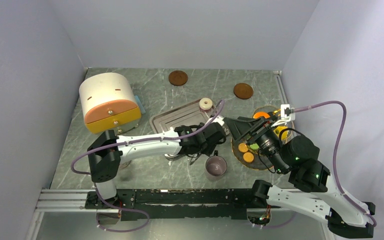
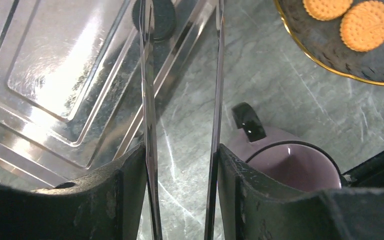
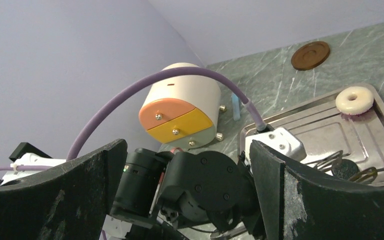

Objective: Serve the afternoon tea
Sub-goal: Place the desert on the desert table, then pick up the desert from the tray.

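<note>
in the foreground of the top view the mug (image 1: pixel 215 166) stands upright, mouth up; both that view and the left wrist view show its handle, turned to the far side beside the metal tongs (image 2: pixel 149 100). the left gripper (image 2: pixel 181 150) is half-closed on the tongs, their blades reaching over the steel tray (image 2: pixel 55 75); the right wrist view shows their looped tips flanking the black treat (image 3: pixel 344 167). orange treats (image 2: pixel 367 25) lie on the dark plate (image 2: pixel 340 55). the right gripper (image 3: pixel 187 145) gapes wide, empty. the cream ring (image 3: pixel 355 100) sits in the tray's far corner.
</note>
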Motion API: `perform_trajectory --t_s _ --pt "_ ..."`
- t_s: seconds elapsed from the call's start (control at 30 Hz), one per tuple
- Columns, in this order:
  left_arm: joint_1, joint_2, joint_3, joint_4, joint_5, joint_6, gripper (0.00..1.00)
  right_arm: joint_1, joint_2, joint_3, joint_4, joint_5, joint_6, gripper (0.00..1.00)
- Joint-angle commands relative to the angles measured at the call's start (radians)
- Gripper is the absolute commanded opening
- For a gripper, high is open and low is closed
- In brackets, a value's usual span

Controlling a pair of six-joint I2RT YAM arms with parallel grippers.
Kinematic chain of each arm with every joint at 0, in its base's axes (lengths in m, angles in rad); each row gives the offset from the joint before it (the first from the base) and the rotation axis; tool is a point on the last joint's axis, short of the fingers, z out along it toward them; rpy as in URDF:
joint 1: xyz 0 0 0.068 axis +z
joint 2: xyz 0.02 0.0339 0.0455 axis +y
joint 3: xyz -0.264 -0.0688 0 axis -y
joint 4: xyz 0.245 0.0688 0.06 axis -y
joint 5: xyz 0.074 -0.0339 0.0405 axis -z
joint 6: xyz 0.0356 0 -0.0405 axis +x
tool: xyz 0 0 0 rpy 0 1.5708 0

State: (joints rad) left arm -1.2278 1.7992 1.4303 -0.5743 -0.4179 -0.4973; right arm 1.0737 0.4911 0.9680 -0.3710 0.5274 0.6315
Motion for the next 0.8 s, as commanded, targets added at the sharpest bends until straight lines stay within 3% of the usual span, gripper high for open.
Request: perform_trajectory --t_s 0.0,0.77 --pt "0.029 -0.046 -0.024 0.01 -0.027 -0.012 0.56 0.003 -0.003 -0.004 0.015 0.005 0.01 0.97" --pt "0.079 0.032 -0.024 0.047 0.037 0.032 0.57 0.003 -0.001 -0.005 0.021 0.003 0.011 0.97"
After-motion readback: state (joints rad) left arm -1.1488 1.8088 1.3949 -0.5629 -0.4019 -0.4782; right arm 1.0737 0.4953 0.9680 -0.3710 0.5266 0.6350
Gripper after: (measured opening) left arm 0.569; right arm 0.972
